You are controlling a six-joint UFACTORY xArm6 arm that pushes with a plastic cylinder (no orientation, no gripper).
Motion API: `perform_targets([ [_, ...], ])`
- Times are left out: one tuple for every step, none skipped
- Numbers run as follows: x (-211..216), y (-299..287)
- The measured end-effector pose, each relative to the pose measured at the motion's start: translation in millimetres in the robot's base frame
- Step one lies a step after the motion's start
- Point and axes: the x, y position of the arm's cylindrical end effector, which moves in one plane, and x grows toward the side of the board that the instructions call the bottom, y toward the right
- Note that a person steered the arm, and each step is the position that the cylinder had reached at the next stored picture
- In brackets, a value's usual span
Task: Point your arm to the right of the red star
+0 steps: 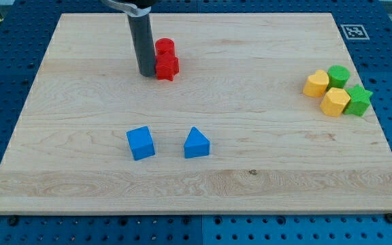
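Gripper? None on this arm, so no telling wide or narrow: just a straight dark rod, and my tip (145, 74) is planted on the wooden surface (264, 163) up near the view's top-left. Right beside it, on the view's right of my tip and looking as good as touching the rod, sits the red star (167, 67). Just beyond the star toward the view's top, pressed up against it, is a red block (165, 47), rounded on top, exact shape hard to call. So my tip is on the view's left of the red star at this moment, with both reds tucked in close against the rod's right flank.

Down from my tip toward the view's bottom, well apart, a blue cube (140, 143) sits slightly to the view's left of my tip, and a blue triangle (197, 143) sits to the view's right of it, the two near each other but not touching.

Far off to the view's right of my tip, a tight cluster: two yellow blocks (316, 84) (335, 101), a green cylinder (338, 75) and a green star (358, 100), all huddled together near the surface's right edge
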Motion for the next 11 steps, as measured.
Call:
perform_targets([
  [12,5],
  [30,5],
  [47,13],
  [72,31],
  [75,63],
  [74,111],
  [65,125],
  [63,129],
  [63,129],
  [49,132],
  [34,137],
])
